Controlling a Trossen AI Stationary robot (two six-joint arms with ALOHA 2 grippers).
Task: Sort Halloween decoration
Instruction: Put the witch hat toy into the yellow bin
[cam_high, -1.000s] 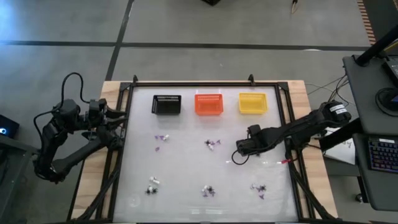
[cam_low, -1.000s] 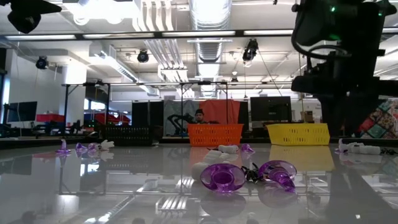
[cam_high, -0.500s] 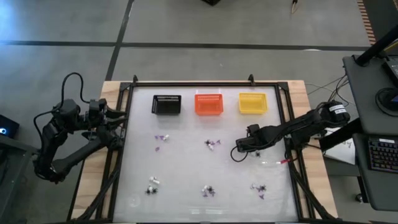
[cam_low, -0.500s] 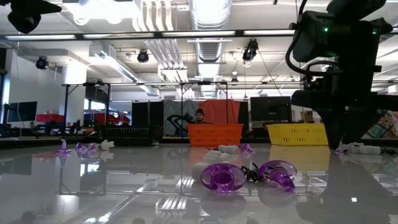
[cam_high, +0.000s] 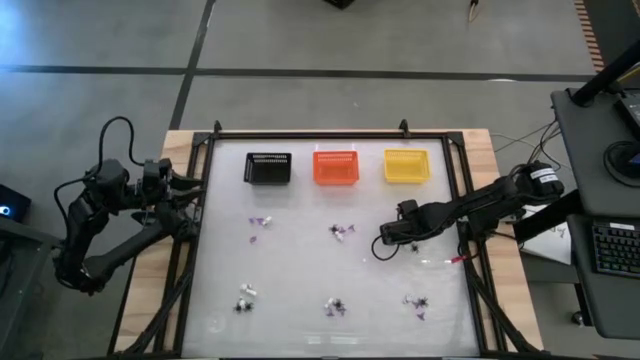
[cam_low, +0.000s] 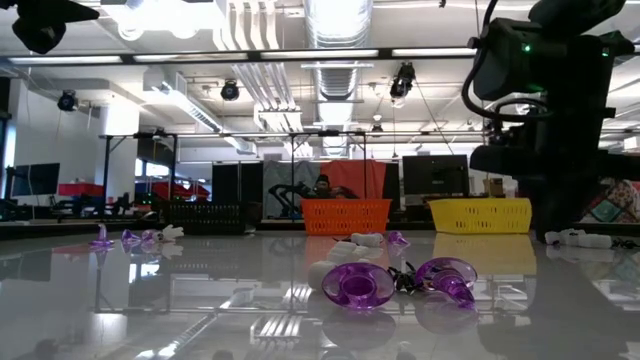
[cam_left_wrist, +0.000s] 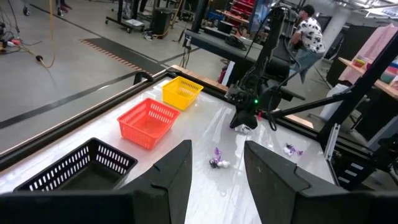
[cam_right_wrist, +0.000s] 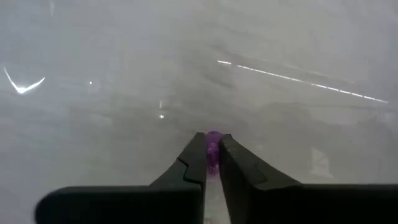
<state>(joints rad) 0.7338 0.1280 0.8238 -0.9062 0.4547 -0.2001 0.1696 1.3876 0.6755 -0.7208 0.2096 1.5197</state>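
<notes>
In the right wrist view my right gripper (cam_right_wrist: 212, 140) is shut on a small purple Halloween decoration (cam_right_wrist: 213, 151), low over the white table. From above, the right gripper (cam_high: 383, 243) sits right of the table's centre. Small clusters of decoration lie scattered: one (cam_high: 260, 222) at mid-left, one (cam_high: 343, 231) near the centre, and three along the front (cam_high: 245, 296), (cam_high: 335, 306), (cam_high: 416, 302). Purple rings (cam_low: 360, 285) show close in the low view. My left gripper (cam_left_wrist: 217, 168) is open and holds nothing, at the table's left edge (cam_high: 185, 195).
A black basket (cam_high: 268, 168), an orange basket (cam_high: 336, 167) and a yellow basket (cam_high: 406, 166) stand in a row at the back. A pink piece (cam_high: 462, 259) lies by the right frame rail. A person shows beyond the table (cam_left_wrist: 305, 31).
My right gripper has shifted slightly and its fingers have shut on the purple piece. The left arm has not moved.
</notes>
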